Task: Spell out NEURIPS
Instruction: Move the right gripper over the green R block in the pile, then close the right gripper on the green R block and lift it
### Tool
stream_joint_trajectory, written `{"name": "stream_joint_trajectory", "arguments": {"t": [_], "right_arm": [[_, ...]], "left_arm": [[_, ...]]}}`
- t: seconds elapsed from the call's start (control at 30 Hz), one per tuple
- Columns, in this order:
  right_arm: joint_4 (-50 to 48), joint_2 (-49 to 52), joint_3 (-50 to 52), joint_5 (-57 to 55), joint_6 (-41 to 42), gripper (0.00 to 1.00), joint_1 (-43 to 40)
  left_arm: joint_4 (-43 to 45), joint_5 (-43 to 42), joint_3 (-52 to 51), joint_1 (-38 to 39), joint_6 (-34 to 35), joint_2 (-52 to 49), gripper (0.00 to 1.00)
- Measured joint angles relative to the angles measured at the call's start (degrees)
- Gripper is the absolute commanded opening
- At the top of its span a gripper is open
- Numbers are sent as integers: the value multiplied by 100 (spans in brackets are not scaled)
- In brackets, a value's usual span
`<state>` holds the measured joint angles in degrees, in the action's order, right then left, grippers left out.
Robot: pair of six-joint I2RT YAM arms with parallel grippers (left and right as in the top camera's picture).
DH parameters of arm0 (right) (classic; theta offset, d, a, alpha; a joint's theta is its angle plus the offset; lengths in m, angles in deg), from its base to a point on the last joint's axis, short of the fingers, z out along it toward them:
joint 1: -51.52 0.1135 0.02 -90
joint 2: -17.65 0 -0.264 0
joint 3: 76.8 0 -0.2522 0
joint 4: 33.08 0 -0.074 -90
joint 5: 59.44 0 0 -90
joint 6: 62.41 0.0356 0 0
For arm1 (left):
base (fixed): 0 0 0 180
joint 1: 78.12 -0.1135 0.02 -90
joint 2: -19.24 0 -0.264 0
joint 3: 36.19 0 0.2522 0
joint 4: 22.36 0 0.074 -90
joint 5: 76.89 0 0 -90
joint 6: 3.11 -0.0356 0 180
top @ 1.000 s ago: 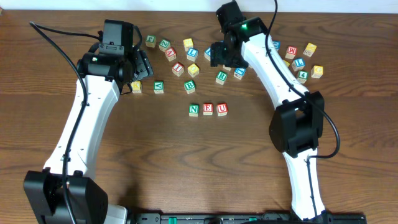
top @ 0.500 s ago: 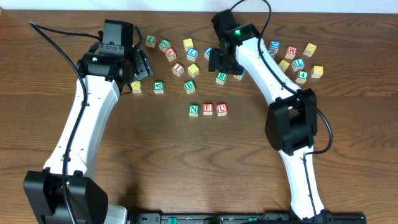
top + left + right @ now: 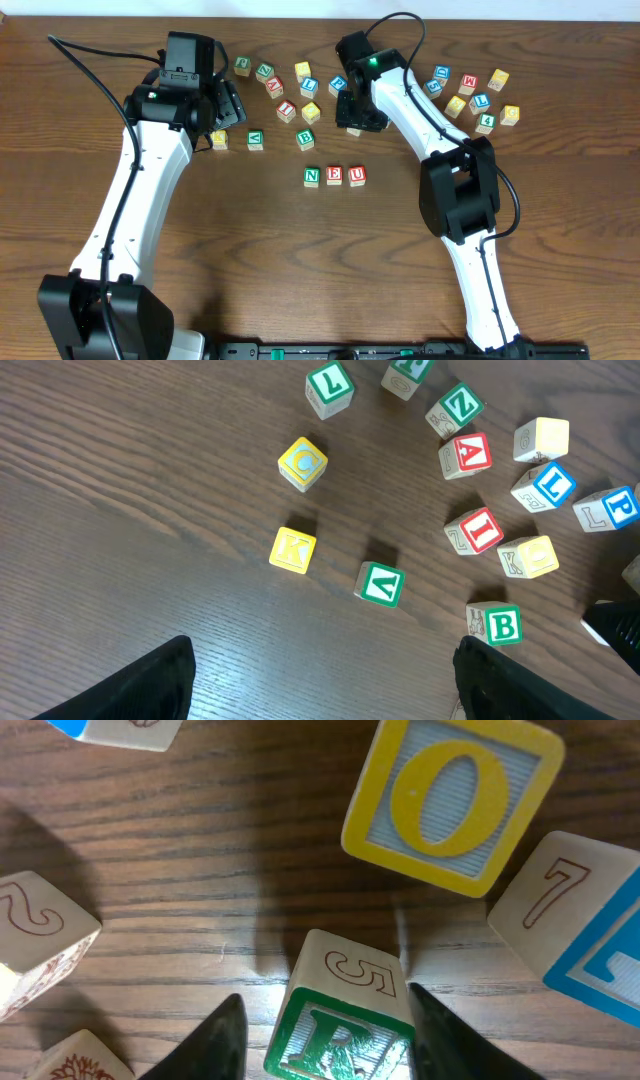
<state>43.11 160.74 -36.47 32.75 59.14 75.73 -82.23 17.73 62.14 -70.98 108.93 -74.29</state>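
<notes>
Right arm (image 3: 405, 100) moved down since 1 s ago, now low over green R cube (image 3: 338, 1038), far of N-E-U row (image 3: 334, 176) at worktop (image 3: 300, 260) centre. Right jaws open, straddling R, not clamped. Left jaws open, empty. R is letter 4; grasp looks imminent.

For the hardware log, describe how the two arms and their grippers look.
The left arm and right arm both have white link shells with black joint housings. A thin black cable trails from each wrist end. A green light glows on the right arm's wrist housing. The left fingers and right fingers are plain black. No markings are visible.
</notes>
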Motion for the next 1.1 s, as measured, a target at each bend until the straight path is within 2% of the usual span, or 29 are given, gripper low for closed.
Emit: {"name": "stream_joint_trajectory", "arguments": {"t": [0.1,0.17,0.5,0.7,0.87,0.9,0.97,1.1], "right_arm": [[59,0,0,0,-92,30,-2],[79,0,0,0,-136,29,-2],[170,-11,0,0,-649,30,-2],[636,-243,0,2,-981,31,-2],[1386,-601,0,0,-1187,34,-2],[1467,-632,0,-2,-1211,37,-2],[1473,-658,52,-9,-1296,51,-2],[796,-658,352,-20,-1532,59,-2]], "left_arm": [[0,0,0,0,0,0,81],[0,0,0,0,0,0,81],[0,0,0,0,0,0,81],[0,-2,0,0,0,0,81],[2,0,0,0,0,0,82],[2,-2,0,0,0,0,81],[0,-2,0,0,0,0,82],[11,0,0,0,0,0,81]]}}
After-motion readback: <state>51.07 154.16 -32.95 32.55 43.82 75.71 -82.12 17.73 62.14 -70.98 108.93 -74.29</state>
